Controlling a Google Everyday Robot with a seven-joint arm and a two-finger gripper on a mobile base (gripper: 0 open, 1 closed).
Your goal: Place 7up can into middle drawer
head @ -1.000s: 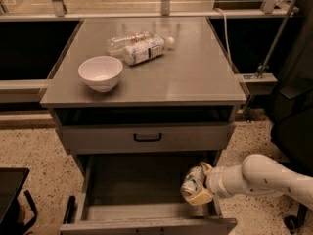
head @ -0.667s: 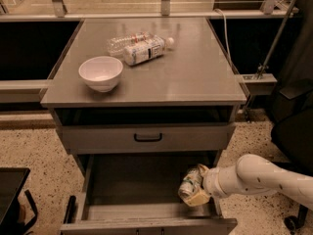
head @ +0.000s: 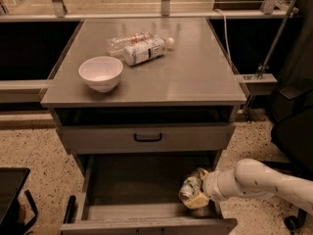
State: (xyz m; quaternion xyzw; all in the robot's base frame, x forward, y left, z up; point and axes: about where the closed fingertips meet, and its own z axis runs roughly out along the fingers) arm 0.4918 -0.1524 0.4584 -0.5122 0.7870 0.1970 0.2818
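— Reaching in from the right, the gripper [head: 196,196] is clamped on the 7up can [head: 189,187], which sits tilted inside the open middle drawer [head: 128,181], under the near right corner of the table [head: 190,77].
— And up top?
— White bowl [head: 101,72] near the left edge, two plastic bottles [head: 142,48] lying toward the far edge.

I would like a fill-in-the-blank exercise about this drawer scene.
The tool, holding the 7up can, is inside the middle drawer, near its ____ wall.
The bowl on the cabinet top is ____ in colour.
The drawer with the black handle is ____.
Missing: right; white; closed.
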